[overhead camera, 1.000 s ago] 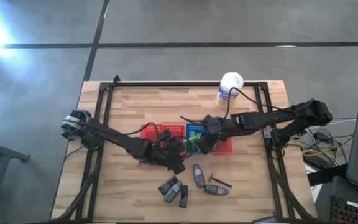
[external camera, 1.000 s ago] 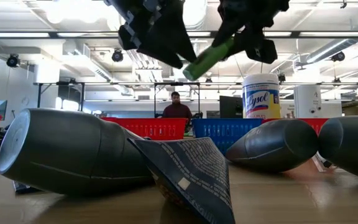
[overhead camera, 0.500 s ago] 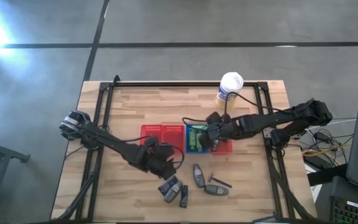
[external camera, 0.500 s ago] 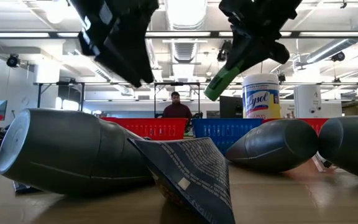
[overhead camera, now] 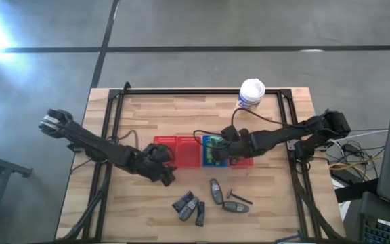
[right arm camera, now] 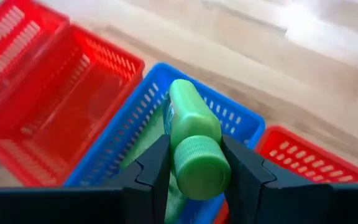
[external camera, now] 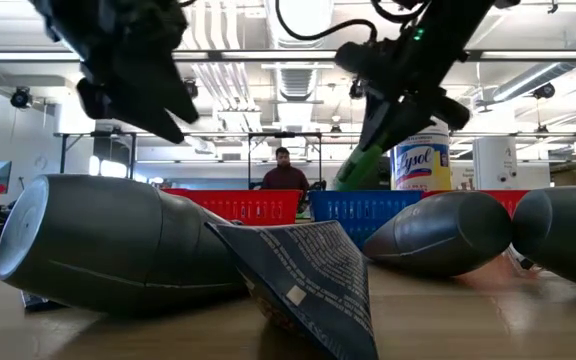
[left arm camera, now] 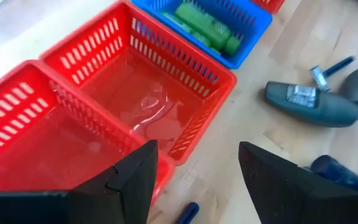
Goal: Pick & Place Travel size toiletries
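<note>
- A green bottle (right arm camera: 191,143) is pinched between the two fingers of the right tool (right arm camera: 194,171), cap end toward the wrist camera, held tilted directly above the blue basket (right arm camera: 241,121).
- In the low view the bottle (external camera: 360,165) hangs slanted in the air under the right tool (external camera: 393,85), over the blue basket's (external camera: 353,205) rim.
- More green bottles (left arm camera: 204,25) already lie inside the blue basket (left arm camera: 253,37).
- Red baskets stand on either side of the blue one; the red basket (left arm camera: 154,93) next to it holds only a bit of clear wrap.
- Dark grey tubes (overhead camera: 215,190) and a thin black stick (overhead camera: 239,197) lie loose on the wooden surface (overhead camera: 147,108), nearer its front edge than the baskets.
- The left tool (overhead camera: 164,174) has its fingers spread and grips nothing; it hovers just in front of the red baskets.
- A white tub (overhead camera: 251,93) stands at the far edge.
</note>
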`<state>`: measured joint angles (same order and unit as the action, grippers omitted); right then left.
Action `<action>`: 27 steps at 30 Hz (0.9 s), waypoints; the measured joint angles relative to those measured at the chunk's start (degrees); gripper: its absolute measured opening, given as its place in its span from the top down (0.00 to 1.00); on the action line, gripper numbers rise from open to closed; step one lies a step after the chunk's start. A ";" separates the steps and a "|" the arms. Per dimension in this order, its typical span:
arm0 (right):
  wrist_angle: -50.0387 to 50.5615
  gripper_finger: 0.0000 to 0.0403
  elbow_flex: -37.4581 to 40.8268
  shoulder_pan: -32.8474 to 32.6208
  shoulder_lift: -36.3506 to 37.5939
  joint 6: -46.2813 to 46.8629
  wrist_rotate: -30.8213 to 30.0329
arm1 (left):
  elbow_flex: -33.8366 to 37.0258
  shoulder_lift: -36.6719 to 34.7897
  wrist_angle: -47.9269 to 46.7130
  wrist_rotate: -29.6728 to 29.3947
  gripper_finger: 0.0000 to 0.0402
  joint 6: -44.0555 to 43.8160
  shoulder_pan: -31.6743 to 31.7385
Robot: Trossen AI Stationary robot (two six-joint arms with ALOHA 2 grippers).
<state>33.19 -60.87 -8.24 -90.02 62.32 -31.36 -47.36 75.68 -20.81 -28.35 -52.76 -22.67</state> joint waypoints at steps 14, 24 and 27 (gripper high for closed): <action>1.40 0.73 -3.92 -0.14 -7.77 9.02 -1.62 | 12.35 -16.20 2.71 0.49 0.43 6.53 3.50; 2.44 0.62 -6.48 -0.40 -9.09 11.03 2.78 | 13.91 -19.02 3.40 4.37 0.43 11.96 7.51; 3.34 0.56 -6.37 -0.38 -9.11 10.79 5.82 | 14.06 -18.75 3.59 4.24 0.43 12.11 8.48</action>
<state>36.53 -67.24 -8.62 -99.13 73.11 -25.54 -33.30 56.93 -17.22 -24.11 -40.64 -14.19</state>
